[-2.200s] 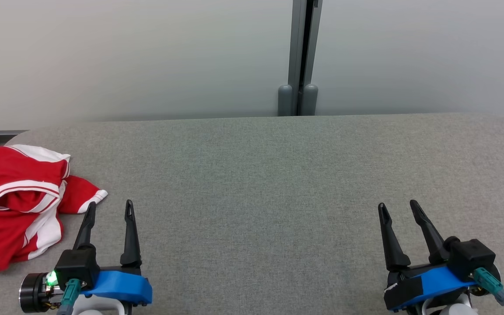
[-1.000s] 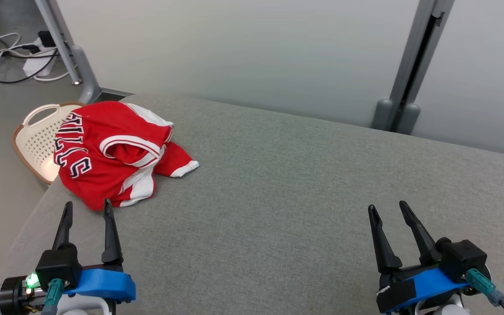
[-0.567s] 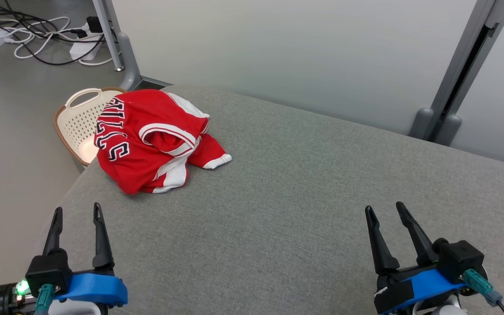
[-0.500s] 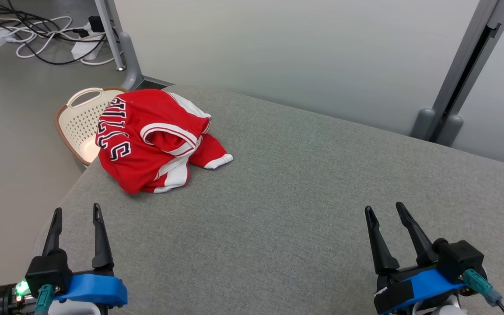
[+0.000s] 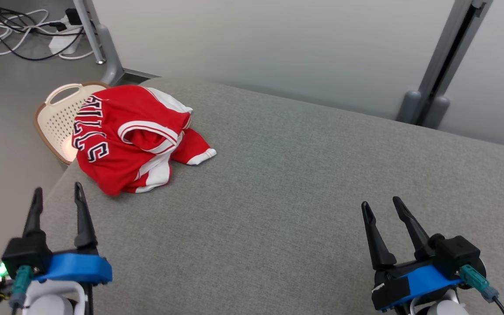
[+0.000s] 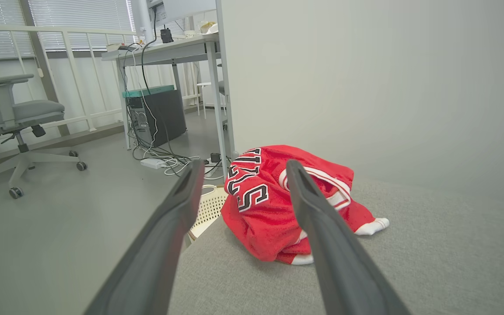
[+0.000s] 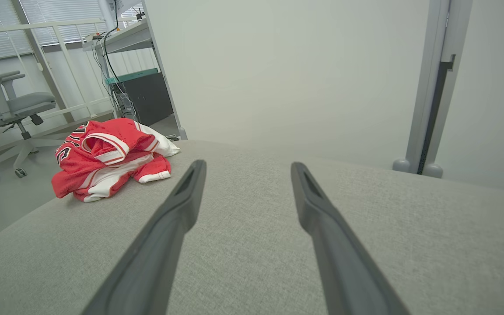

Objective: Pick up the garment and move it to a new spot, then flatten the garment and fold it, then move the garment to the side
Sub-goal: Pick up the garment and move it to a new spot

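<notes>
**Scene at the table's left corner.** Both grippers hover above the grey fabric table with nothing in them. The left gripper has its jaws spread wide, and so does the right gripper.

The red-and-white garment lies crumpled ahead and to the right of the left jaws, well beyond their tips and apart from them. From the right jaws it lies far off to the left and ahead. Bare table separates it from both, and nothing stands in the way.

Beyond the garment, off the table edge, is a cream perforated basket. Farther ahead of the left jaws are loose cables on the floor, a desk, a dark computer case and an office chair. A pale partition wall runs ahead of both grippers, with a grey post ahead of the right jaws.

**Hidden or unclear.**
- The garment overhangs the basket and covers its near side.
- In the left wrist view that gripper's own right finger crosses the garment's right half.
- The dark lettering on the garment is folded and cannot be read in full.
- Both arms are cut off at the bottom edge of the head view.

**Compared with half a second earlier.** The whole head view has shifted, so the camera has moved. The garment keeps the same crumple at the same corner, and both pairs of jaws are as wide as before.
</notes>
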